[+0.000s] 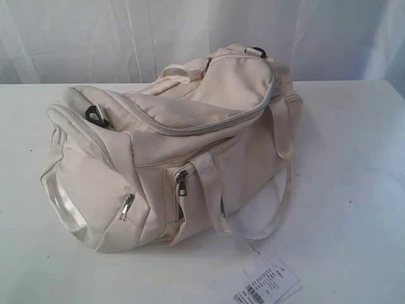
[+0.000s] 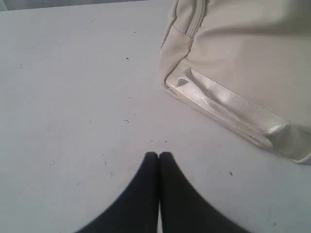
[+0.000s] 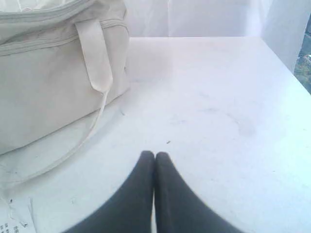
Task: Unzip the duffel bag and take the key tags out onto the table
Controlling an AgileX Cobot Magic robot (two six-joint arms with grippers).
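Note:
The cream duffel bag (image 1: 171, 149) lies across the middle of the white table (image 1: 354, 164), its top zipper (image 1: 190, 126) closed along the curved seam. Metal pulls hang on the side pockets (image 1: 181, 183). The key tags are out of view. No arm shows in the exterior view. My left gripper (image 2: 158, 154) is shut, empty, over bare table (image 2: 73, 97) short of the duffel bag's end (image 2: 233, 58). My right gripper (image 3: 154, 154) is shut too, holding nothing, above the table (image 3: 218, 97) beside the bag's side (image 3: 48, 82) and a webbing handle (image 3: 95, 53).
A white paper barcode hang tag (image 1: 269, 285) lies on the table in front of the bag, tied by a thin cord. A loose webbing handle (image 1: 278, 190) loops off the bag's near side. White curtain (image 1: 82, 38) hangs behind the table's far edge.

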